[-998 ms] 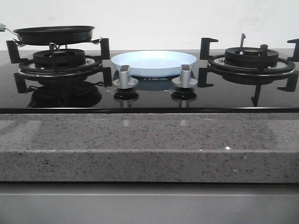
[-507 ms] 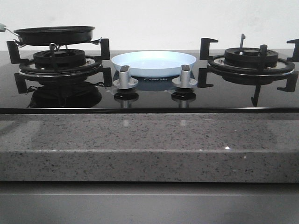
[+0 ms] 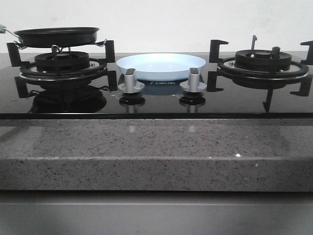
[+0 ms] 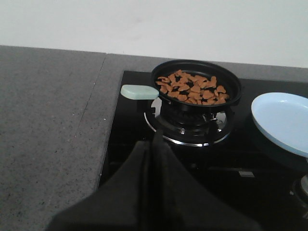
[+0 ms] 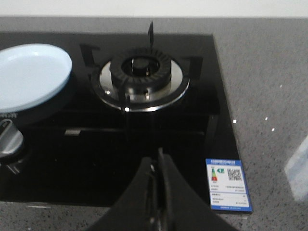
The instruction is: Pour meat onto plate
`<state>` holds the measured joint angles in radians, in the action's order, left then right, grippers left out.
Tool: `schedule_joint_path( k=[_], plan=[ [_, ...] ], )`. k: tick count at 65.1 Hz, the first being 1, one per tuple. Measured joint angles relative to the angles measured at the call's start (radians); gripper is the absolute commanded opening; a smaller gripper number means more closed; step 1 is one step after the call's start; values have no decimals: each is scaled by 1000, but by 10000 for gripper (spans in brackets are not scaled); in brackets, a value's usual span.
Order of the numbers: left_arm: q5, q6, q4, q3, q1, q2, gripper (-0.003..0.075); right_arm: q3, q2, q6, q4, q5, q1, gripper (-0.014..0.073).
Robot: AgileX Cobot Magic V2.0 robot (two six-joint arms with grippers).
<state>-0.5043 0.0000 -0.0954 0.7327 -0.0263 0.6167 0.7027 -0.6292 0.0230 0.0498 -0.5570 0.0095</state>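
Meat: a heap of small flat orange-brown meat pieces [image 4: 192, 89] is seen lying inside the round black frying pan [image 4: 196, 82]; none of it is seen on the plate.
Frying pan: the black pan is set on the black iron grate of the left gas burner [image 3: 61, 61], and its pale green handle [image 4: 138, 91] is turned away from the plate; in the front view the pan [image 3: 56, 35] is seen side-on, so its contents are hidden there.
Plate: the wide shallow pale blue-white plate with a glossy rim [image 3: 161, 65] is placed on the black glass hob between the two burners, just behind the two silver control knobs [image 3: 131, 81]; it is shown bare in both wrist views [image 4: 281, 120] [image 5: 31, 74].
Right burner: the right gas burner with a chrome ring [image 3: 263, 61] is shown with nothing on its grate [image 5: 142, 72].
Left claw: the black left gripper [image 4: 155, 147] is seen with its fingers pressed together and nothing between them, held above the near edge of the hob, short of the pan and apart from its handle.
Right claw: the black right gripper [image 5: 159, 166] is likewise seen closed on nothing, held above the glass in front of the right burner, near a blue-bordered energy label [image 5: 227, 191].
Setting: the hob is set into a speckled grey stone counter [image 3: 156, 152] before a plain white wall [image 3: 161, 22].
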Motion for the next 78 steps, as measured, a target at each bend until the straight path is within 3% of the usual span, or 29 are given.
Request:
schedule_joint_path(
  k=[14,17,23,30,36,46,55,78],
  plan=[
    [0,0,-4,0,0,90,-13,0,-112,0,0,-10,0,-64],
    [0,0,-4,0,0,104,15,0,-127,0,0,-17,0,-30],
    [0,0,-4,0,0,125,173,0,-153,0,0,-23,0,108],
    [2,0,-4,0,0,139,426,0,-174,0,0,-27,0,371],
    [4,0,-4,0,0,143,538,0,-182,0,0,-27,0,493],
    [4,0,-4,0,0,145,514,20,-193,-3,23,-44,5,474],
    [4,14,-5,0,-5,145,491,107,-244,-42,72,-108,78,463],
    [4,24,27,0,-198,145,491,356,-515,-70,103,-148,280,463]
  ],
)
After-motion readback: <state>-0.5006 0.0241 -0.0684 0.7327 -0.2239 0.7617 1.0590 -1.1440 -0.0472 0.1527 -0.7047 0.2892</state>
